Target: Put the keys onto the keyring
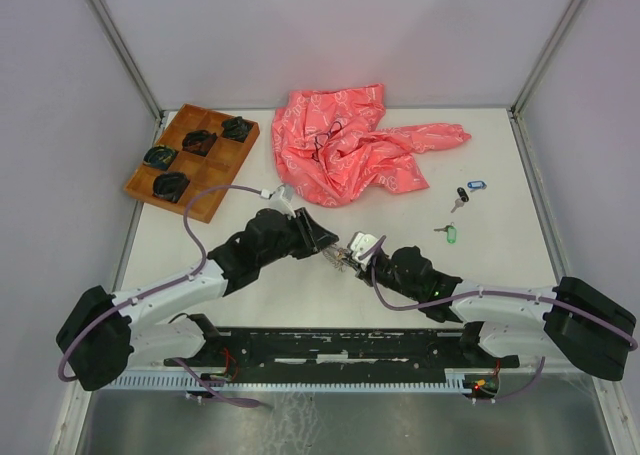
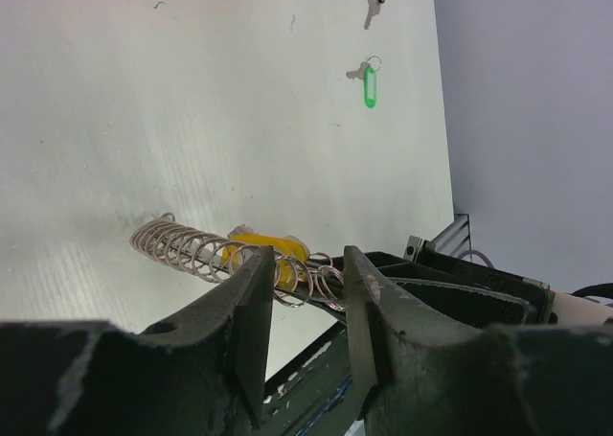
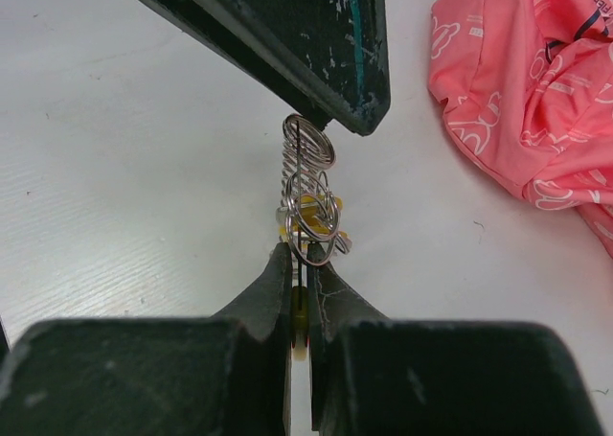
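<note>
The coil-like grey keyring (image 1: 341,258) (image 2: 187,248) (image 3: 308,182) hangs low over the table between my two grippers. A yellow key (image 2: 261,244) (image 3: 311,206) sits among its coils. My right gripper (image 1: 353,253) (image 3: 300,263) is shut on the ring's thin wire. My left gripper (image 1: 332,243) (image 2: 305,297) is open, one finger on each side of the ring's near end. A green key (image 1: 450,234) (image 2: 370,88), a black key (image 1: 461,196) (image 2: 373,0) and a blue key (image 1: 477,185) lie on the table to the right.
A crumpled pink cloth (image 1: 350,145) (image 3: 536,101) lies at the back centre with a thin dark cord (image 1: 328,141) on it. A wooden compartment tray (image 1: 140,188) holding dark bundles stands at the back left. Enclosure walls stand on both sides.
</note>
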